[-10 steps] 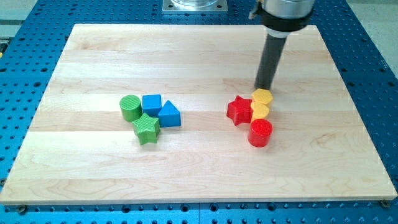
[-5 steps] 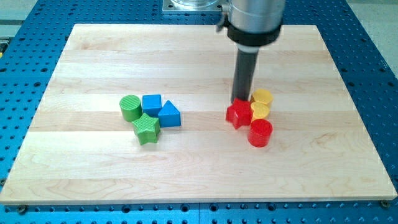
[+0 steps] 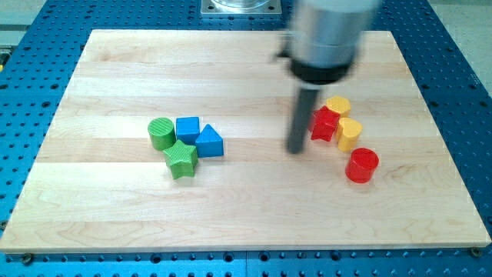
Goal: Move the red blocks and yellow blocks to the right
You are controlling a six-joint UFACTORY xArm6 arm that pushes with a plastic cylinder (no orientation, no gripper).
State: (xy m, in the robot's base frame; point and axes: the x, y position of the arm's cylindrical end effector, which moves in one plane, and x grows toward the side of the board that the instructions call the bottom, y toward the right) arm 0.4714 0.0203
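Note:
My tip (image 3: 296,150) rests on the wooden board (image 3: 115,69), just left of the red and yellow group. A red star block (image 3: 324,124) lies right of the rod. A yellow block (image 3: 337,106) touches it at the upper right. A second yellow block (image 3: 350,133) sits at the star's lower right. A red cylinder (image 3: 361,165) stands apart below that. The tip is a short gap left of the red star; I cannot tell if they touch.
A green cylinder (image 3: 161,133), blue cube-like block (image 3: 187,128), blue triangle (image 3: 209,142) and green star (image 3: 181,158) cluster left of centre. Blue perforated table (image 3: 461,46) surrounds the board.
The tip has moved down and slightly left of the red star. The red and yellow blocks have shifted right; the red cylinder has separated from the group toward the lower right.

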